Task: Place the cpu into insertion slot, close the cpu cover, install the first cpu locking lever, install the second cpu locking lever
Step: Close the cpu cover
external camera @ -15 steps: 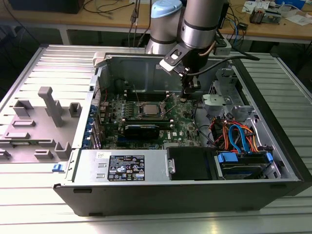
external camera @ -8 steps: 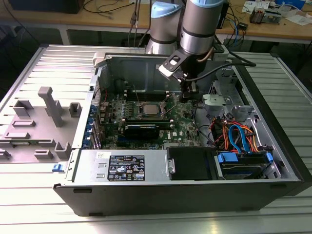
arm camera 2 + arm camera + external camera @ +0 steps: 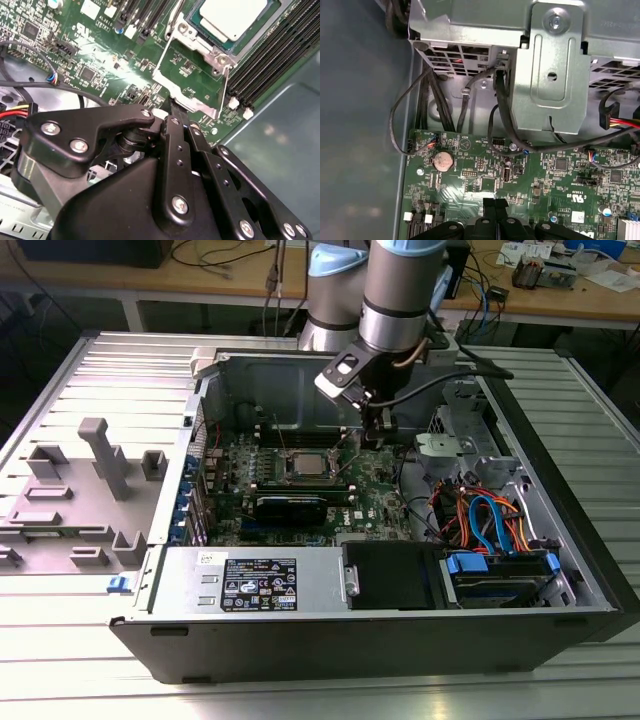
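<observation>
The cpu [image 3: 308, 464] [image 3: 232, 17] lies flat in the insertion slot [image 3: 210, 47] on the green motherboard, silver top up. The cpu cover [image 3: 165, 80] stands swung open from the slot's edge, and the board shows through its cut-out. A thin wire lever [image 3: 169, 30] rises beside the slot. My gripper [image 3: 378, 430] [image 3: 174, 106] [image 3: 496, 202] hangs low over the board on the exterior view's right of the slot. Its fingers are shut together, and their tips meet the outer edge of the open cover in the second wrist view.
A black card with heatsink [image 3: 290, 508] lies in front of the slot. Memory slots [image 3: 270, 55] run alongside it. A drive cage with coloured cables [image 3: 490, 520] and a metal bracket [image 3: 550, 75] stand close by. The case walls [image 3: 250, 370] enclose the board.
</observation>
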`<state>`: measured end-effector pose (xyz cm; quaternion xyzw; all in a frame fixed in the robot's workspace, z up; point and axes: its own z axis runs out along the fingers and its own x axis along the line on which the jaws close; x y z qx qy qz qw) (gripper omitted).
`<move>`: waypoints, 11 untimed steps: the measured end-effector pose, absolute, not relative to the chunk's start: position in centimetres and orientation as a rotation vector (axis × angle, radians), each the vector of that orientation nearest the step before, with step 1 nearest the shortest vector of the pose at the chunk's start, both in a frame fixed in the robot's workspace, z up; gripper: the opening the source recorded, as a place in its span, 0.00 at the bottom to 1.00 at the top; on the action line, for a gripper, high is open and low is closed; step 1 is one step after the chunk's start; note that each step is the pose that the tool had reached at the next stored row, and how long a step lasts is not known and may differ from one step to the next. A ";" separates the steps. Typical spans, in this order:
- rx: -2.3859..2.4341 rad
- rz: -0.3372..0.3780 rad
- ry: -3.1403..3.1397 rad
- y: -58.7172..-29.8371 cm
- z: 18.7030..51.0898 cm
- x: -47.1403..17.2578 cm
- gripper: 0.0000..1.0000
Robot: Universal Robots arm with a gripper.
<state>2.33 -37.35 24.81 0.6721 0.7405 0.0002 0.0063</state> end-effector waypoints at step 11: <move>2.105 0.005 2.319 -37.3 24.8 1.5 0.11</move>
